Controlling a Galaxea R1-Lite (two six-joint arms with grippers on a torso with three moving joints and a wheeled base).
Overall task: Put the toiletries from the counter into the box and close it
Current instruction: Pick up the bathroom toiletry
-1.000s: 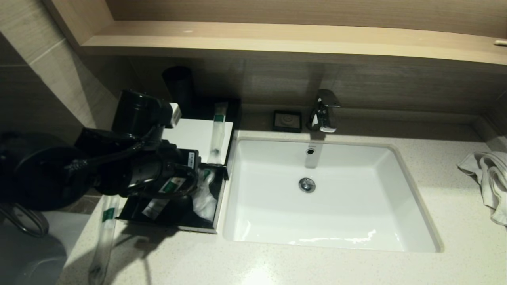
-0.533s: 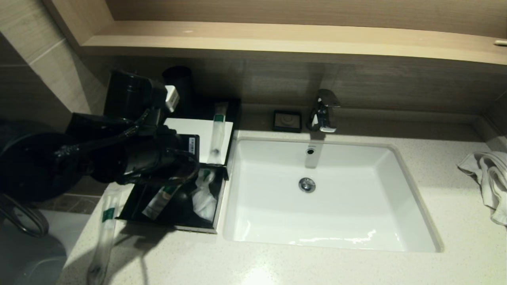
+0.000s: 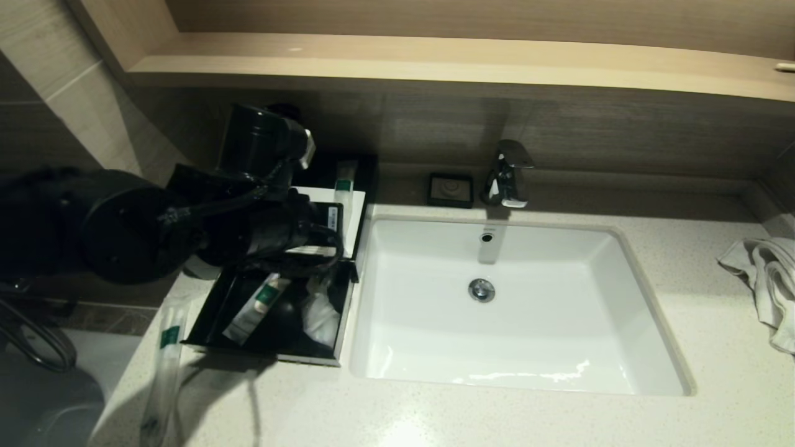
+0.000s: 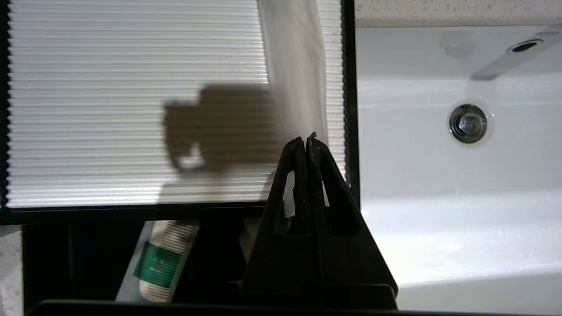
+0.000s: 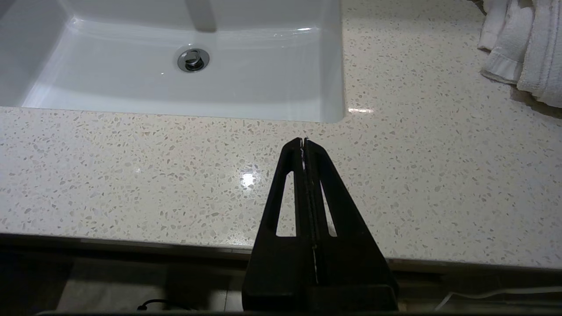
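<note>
Left gripper (image 4: 306,141) — jaws closed, empty

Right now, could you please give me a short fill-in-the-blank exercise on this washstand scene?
1. The left pincer, above the box, has its fingers ____.
2. The box's drawer, holding a green-banded packet, stands ____.
3. The white towel lies on the counter to the robot's ____ of the basin.
4. One long clear packet lies on the counter, ____ the box.

Missing words: shut; open; right; outside
</note>
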